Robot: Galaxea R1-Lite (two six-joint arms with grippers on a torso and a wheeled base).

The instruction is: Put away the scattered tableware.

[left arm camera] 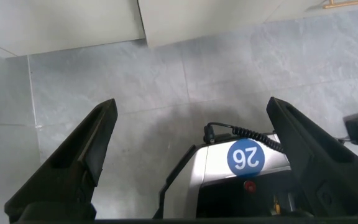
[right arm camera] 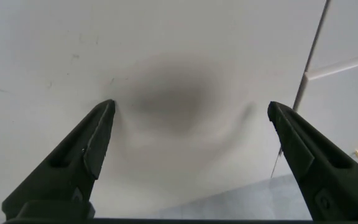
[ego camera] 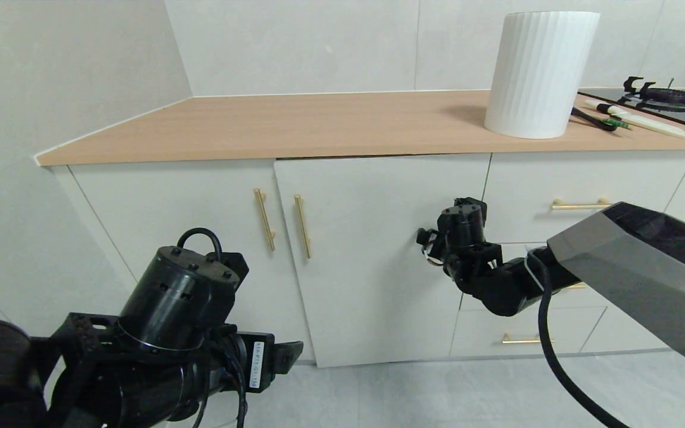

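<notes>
Utensils [ego camera: 640,120] lie partly behind canister [ego camera: 541,74]; left fingers [left arm camera: 73,165] and right fingers [right arm camera: 73,165] gape wide, empty.

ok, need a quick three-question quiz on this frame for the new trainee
1. True or false: the utensils lie on the countertop beside the white ribbed container.
2. The right jaws face: A) a cabinet door B) a sink C) a window.
3. Fill in: the left jaws are ____.
Key: 1 true; 2 A; 3 open.
</notes>
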